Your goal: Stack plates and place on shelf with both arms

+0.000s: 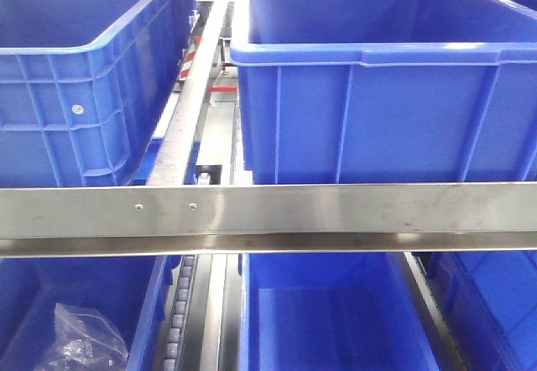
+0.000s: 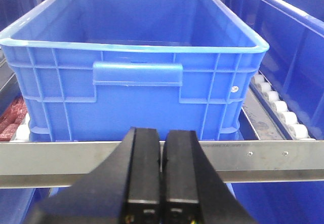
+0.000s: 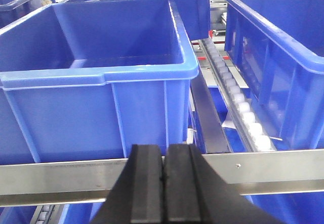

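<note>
Both sets of black fingers sit right up against our wrist cameras at 6 o'clock – the left gripper [image 2: 161, 183] and right gripper [image 3: 163, 188] are each clenched tight with nothing between them. Just past them we see the shelf [image 1: 336, 211] front rail, brushed steel, running straight across. Behind it sit blue crates [image 1: 377, 94], one facing each wrist camera. Bottom tier at 7 o'clock in the front view – a crumpled clear bag [image 1: 80, 342] inside a crate. We can't spot the plates anywhere.
</note>
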You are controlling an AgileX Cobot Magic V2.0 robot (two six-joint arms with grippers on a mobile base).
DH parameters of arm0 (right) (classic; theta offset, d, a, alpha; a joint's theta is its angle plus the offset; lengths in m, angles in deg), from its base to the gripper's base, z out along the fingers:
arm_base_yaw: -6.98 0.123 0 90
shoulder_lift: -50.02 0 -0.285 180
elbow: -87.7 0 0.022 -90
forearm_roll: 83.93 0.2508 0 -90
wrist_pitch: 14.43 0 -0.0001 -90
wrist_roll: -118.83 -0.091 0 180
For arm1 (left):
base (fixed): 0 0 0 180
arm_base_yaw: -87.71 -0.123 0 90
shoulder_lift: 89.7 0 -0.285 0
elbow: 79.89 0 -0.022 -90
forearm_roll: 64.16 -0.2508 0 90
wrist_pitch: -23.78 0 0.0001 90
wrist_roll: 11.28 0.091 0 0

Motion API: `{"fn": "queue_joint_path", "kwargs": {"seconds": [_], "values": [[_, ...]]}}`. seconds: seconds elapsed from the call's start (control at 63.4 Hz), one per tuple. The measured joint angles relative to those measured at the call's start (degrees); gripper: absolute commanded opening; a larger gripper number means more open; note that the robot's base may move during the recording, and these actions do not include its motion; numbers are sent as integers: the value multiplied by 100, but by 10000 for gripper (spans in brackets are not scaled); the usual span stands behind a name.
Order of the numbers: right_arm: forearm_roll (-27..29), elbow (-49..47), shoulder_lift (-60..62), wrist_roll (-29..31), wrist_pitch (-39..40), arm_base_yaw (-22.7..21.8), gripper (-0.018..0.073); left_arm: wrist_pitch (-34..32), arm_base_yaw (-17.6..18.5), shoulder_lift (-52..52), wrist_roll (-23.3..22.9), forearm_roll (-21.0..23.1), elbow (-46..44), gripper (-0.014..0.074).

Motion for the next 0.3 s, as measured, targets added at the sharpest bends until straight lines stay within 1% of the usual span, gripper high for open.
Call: {"fn": "queue_joint_path", "kwargs": {"seconds": [0.3], "values": [[0,0,0,0,0,0,21,0,0,0,0,0,0,86]]}}
